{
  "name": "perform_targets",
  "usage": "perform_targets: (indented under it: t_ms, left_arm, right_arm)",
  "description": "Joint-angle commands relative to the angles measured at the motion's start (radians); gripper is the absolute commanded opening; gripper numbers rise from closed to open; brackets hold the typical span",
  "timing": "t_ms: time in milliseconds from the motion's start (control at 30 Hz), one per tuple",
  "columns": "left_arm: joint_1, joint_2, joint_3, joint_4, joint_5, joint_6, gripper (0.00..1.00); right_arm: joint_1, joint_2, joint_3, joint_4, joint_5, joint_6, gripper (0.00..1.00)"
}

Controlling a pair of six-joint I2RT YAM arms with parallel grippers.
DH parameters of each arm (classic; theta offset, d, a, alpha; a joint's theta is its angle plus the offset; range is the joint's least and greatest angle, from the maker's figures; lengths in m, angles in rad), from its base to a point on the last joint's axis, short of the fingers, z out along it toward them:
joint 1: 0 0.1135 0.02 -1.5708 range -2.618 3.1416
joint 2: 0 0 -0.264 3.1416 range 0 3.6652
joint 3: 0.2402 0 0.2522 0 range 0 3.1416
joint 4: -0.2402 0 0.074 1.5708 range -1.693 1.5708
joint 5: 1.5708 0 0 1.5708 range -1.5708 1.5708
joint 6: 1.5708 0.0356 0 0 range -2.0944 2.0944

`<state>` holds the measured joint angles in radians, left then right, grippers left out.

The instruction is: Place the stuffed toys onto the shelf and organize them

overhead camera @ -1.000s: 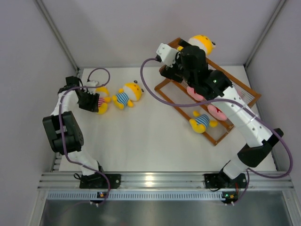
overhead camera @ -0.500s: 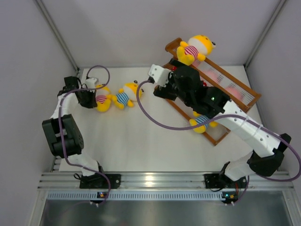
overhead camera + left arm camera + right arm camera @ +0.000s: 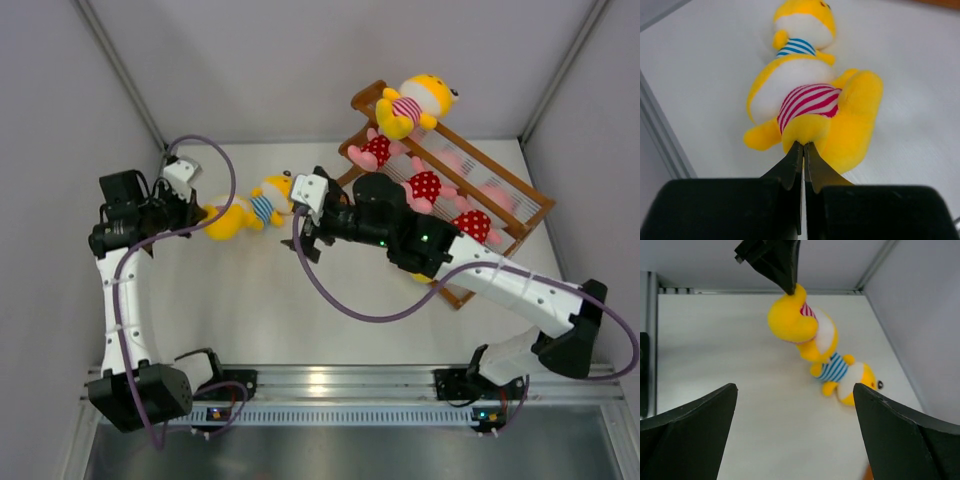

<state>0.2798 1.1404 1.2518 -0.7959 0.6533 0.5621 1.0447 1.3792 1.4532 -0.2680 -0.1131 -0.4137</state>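
My left gripper (image 3: 203, 211) is shut on a yellow limb of the pink-striped stuffed toy (image 3: 228, 220). In the left wrist view the gripper (image 3: 803, 146) pinches the plush just below the toy's striped shirt (image 3: 807, 102). A blue-striped yellow toy (image 3: 268, 200) lies touching it on the far side (image 3: 797, 45). My right gripper (image 3: 300, 215) hovers open just right of both toys, with nothing between its wide fingers (image 3: 794, 390). The right wrist view shows the held toy (image 3: 795, 325) hanging from the left fingertips (image 3: 785, 270) and the blue-striped one (image 3: 840, 372) on the table.
The brown shelf (image 3: 520, 195) stands slanted at the back right. It carries a pink-striped yellow toy (image 3: 410, 100) on top and three pink toys in red dotted outfits (image 3: 425, 185) lower down. The enclosure walls lie close behind and to the left.
The left gripper shut on the pink-striped toy and pulled up and back with it. The right arm swung left from the shelf to the table toys, uncovering the pink toys.
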Motion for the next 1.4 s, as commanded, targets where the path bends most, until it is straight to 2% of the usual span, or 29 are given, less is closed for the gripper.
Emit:
perform_targets:
  t_ms: [0,167,200,400,533,633,833,900,967,1000,1067,1100,1200,1233,1267,1300,1333,1367]
  left_arm:
    - [0.001,-0.014,0.04,-0.16,0.135,0.045,0.0]
    - [0.001,-0.039,0.038,-0.247,0.212,0.05,0.0]
    - [0.001,-0.039,0.041,-0.256,0.221,0.05,0.0]
    - [0.002,-0.041,0.049,-0.272,0.264,0.03,0.0]
    - [0.002,-0.038,0.043,-0.272,0.263,0.033,0.0]
    - [0.002,-0.03,0.043,-0.272,0.266,0.035,0.0]
    - [0.002,-0.019,0.06,-0.272,0.272,0.021,0.0]
    - [0.002,-0.019,0.061,-0.272,0.282,0.012,0.0]
    - [0.001,-0.016,0.064,-0.272,0.299,-0.002,0.0]
    - [0.001,-0.018,0.066,-0.272,0.302,-0.007,0.0]
    - [0.001,-0.024,0.074,-0.272,0.295,-0.022,0.0]
    - [0.002,-0.024,0.078,-0.272,0.287,-0.027,0.0]
    - [0.002,-0.027,0.109,-0.272,0.247,-0.057,0.0]
    - [0.001,-0.022,0.116,-0.272,0.237,-0.068,0.0]
    - [0.001,-0.019,0.141,-0.272,0.203,-0.097,0.15]
    - [-0.001,-0.016,0.153,-0.272,0.183,-0.111,0.34]
    - [0.001,-0.011,0.167,-0.272,0.161,-0.141,0.57]
    - [0.001,-0.008,0.179,-0.272,0.143,-0.151,0.71]
  right_arm:
    - [-0.009,0.107,0.051,0.208,-0.235,0.192,0.99]
    - [-0.099,0.245,0.066,0.358,-0.387,0.494,0.99]
    - [-0.113,0.257,0.044,0.43,-0.398,0.525,0.99]
    - [-0.133,0.385,0.082,0.503,-0.456,0.622,0.99]
    - [-0.144,0.471,0.072,0.631,-0.539,0.761,0.99]
    - [-0.143,0.52,0.076,0.682,-0.58,0.809,0.99]
    - [-0.107,0.593,0.134,0.555,-0.563,0.727,0.98]
    - [-0.091,0.603,0.151,0.524,-0.557,0.708,0.85]
    - [-0.08,0.615,0.18,0.506,-0.534,0.691,0.62]
    - [-0.078,0.618,0.187,0.492,-0.524,0.694,0.33]
    - [-0.078,0.607,0.214,0.46,-0.504,0.682,0.04]
    - [-0.08,0.597,0.222,0.41,-0.499,0.668,0.0]
    - [-0.089,0.534,0.255,0.278,-0.476,0.569,0.0]
    - [-0.094,0.514,0.268,0.16,-0.453,0.509,0.0]
    - [-0.1,0.477,0.303,0.106,-0.444,0.478,0.0]
    - [-0.106,0.457,0.329,0.034,-0.436,0.423,0.0]
    - [-0.113,0.425,0.39,-0.09,-0.422,0.368,0.0]
    - [-0.117,0.41,0.424,-0.159,-0.409,0.334,0.0]
